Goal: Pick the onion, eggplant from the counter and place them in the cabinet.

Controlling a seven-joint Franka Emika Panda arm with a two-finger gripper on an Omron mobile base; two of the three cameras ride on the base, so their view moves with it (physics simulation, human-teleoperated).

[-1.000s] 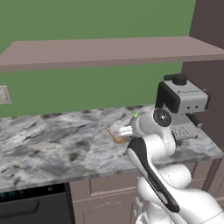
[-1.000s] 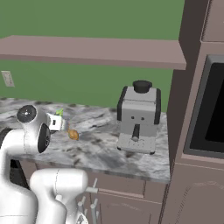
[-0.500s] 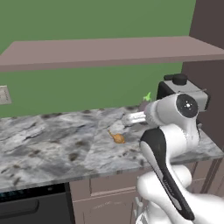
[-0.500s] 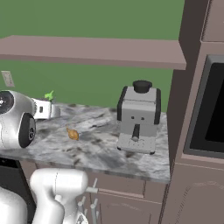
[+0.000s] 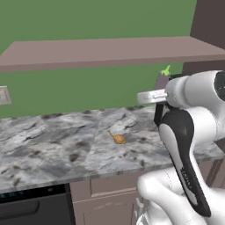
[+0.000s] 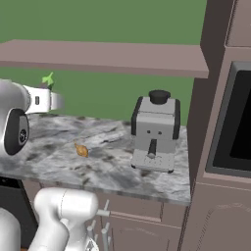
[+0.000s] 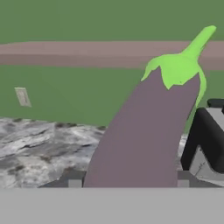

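My gripper [image 5: 161,88] is shut on the eggplant [image 5: 163,79], a dark purple vegetable with a bright green cap. It hangs upright in the air above the counter [image 5: 52,145], just below the front edge of the cabinet [image 5: 101,50]. In the hand view the eggplant [image 7: 144,131] rises between the grey fingertips [image 7: 74,180], with the cabinet [image 7: 65,52] behind it. From the right, its green cap [image 6: 47,79] pokes above the hand. The small orange-brown onion [image 5: 118,138] lies alone on the counter, below and left of the gripper, and it appears as the onion [image 6: 81,150] from the right.
A grey coffee machine [image 6: 156,130] stands on the right part of the counter [image 6: 112,169], next to a tall dark brown unit with an oven [image 6: 230,127]. A wall outlet [image 5: 3,95] sits on the green wall at far left.
The arm has risen with the eggplant, from just above the counter to near the cabinet's edge. The onion has stayed where it lay.
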